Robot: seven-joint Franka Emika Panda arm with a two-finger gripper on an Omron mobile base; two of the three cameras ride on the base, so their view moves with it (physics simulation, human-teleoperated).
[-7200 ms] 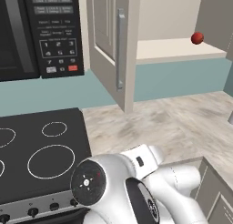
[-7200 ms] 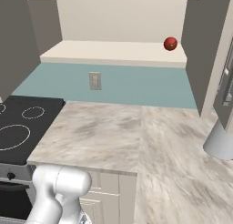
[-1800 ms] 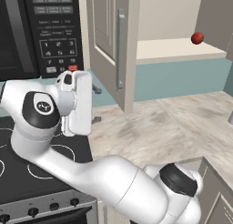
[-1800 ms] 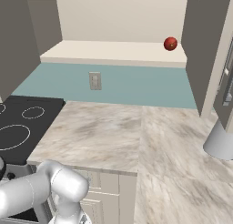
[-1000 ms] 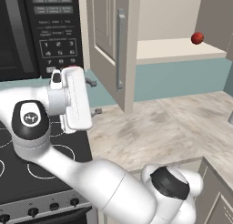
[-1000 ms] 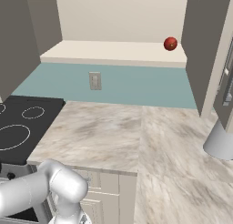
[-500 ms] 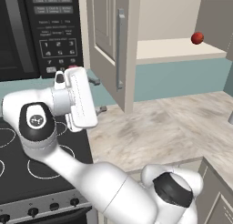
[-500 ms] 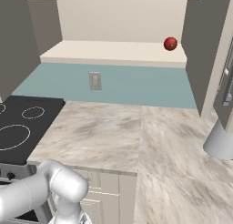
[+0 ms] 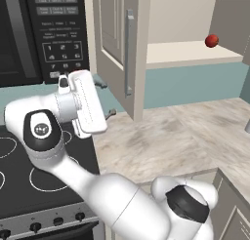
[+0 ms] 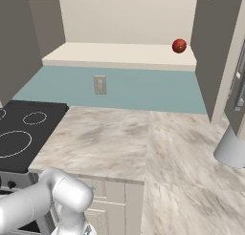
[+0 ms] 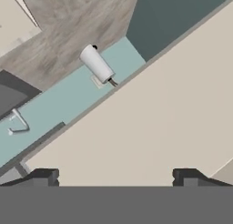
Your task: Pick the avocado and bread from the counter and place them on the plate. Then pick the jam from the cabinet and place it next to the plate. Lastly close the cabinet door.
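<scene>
The jam (image 9: 211, 40) sits upper right on the cabinet shelf, well apart from the spread pincer (image 9: 104, 98) at left centre, arm raised.

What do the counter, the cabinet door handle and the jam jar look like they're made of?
Counter: marble-like stone, pale beige with grey veining, matte. Handle: probably brushed metal, a silver bar with soft sheen. Jam: glossy red, maybe glass or plastic; too small to tell.

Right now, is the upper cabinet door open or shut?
Open. The cabinet door swings out toward the camera, edge-on with its silver bar handle facing us, and the jam sits exposed on the shelf inside.
</scene>
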